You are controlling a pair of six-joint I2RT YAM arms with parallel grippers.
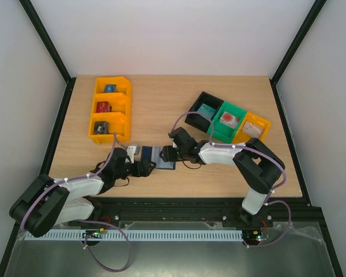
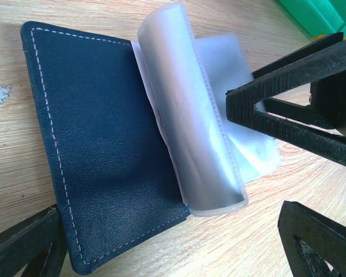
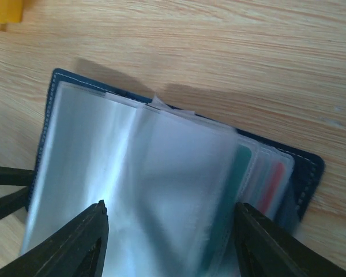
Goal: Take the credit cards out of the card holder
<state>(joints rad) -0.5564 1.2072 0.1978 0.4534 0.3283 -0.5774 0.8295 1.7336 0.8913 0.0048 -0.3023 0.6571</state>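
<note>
A stitched navy card holder is seen open on the grained worktop, glossy sleeves curled above it. The left claw is parted and empty, the right claw partly closed around the sleeves.

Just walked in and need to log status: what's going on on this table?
Both arms meet at the card holder, which lies open on the table. The right gripper is partly closed, astride the clear plastic sleeves. The left gripper stands wide open at the navy cover's edge. The credit cards sit inside the sleeves, none visibly out yet.
</note>
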